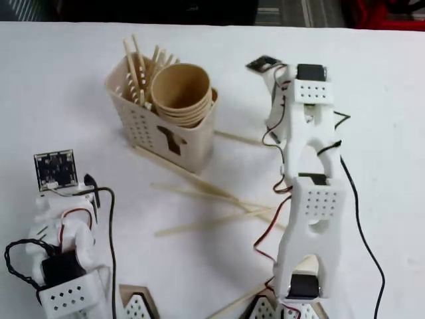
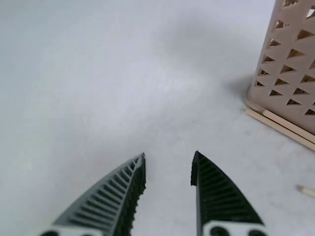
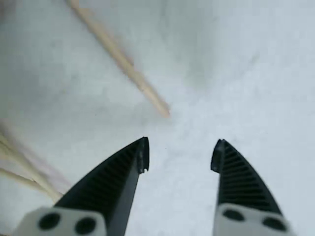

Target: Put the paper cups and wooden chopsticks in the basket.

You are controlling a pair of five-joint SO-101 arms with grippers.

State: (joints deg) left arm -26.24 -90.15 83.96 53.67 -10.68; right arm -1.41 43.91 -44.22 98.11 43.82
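Several wooden chopsticks [image 1: 206, 193] lie loose on the table [image 1: 60, 73] beside the basket [image 1: 143, 129] — paper cups [image 1: 182, 93] already nested inside. My left gripper [image 2: 168, 167] and right gripper [image 3: 179, 155] both gape, empty. The sticks look light, stiff and apt to roll — I'd pinch one mid-length.

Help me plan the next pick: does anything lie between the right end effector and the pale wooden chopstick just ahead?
Nothing visible: only bare white table lies between the open right end effector and the pale wooden chopstick.

Paper cups [image 1: 182, 93] and chopsticks [image 1: 133, 66] in the basket [image 1: 143, 129] — loose chopsticks [image 1: 199, 225] on the table [image 1: 66, 80] just in front.
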